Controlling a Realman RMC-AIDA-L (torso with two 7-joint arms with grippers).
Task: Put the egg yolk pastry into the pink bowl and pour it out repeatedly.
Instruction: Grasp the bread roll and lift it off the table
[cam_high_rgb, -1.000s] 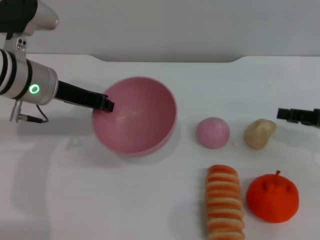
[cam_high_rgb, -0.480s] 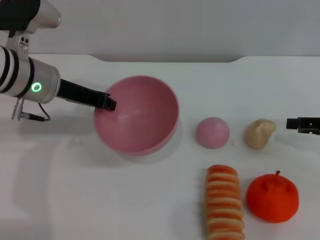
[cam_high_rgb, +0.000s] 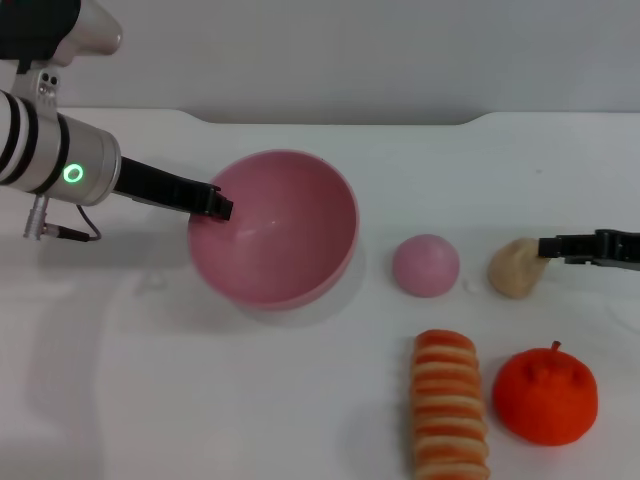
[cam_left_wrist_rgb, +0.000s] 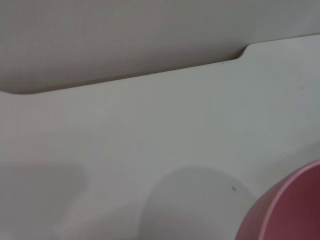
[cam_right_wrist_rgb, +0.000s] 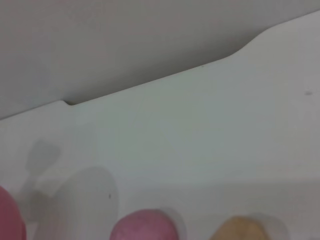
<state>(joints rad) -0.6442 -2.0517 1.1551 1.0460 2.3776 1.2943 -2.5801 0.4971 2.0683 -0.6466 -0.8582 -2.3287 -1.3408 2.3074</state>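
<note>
- While the left gripper (cam_high_rgb: 215, 207) clamps the pink bowl (cam_high_rgb: 275, 228) rim, hold it level.
- Right gripper (cam_high_rgb: 548, 247), openness unclear, should straddle the egg yolk pastry (cam_high_rgb: 514, 268) near the bench's right edge.

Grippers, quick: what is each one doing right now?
Left gripper: shut on the pink bowl's rim, holding it tilted.
Right gripper: at the pastry; open or shut cannot be told.
</note>
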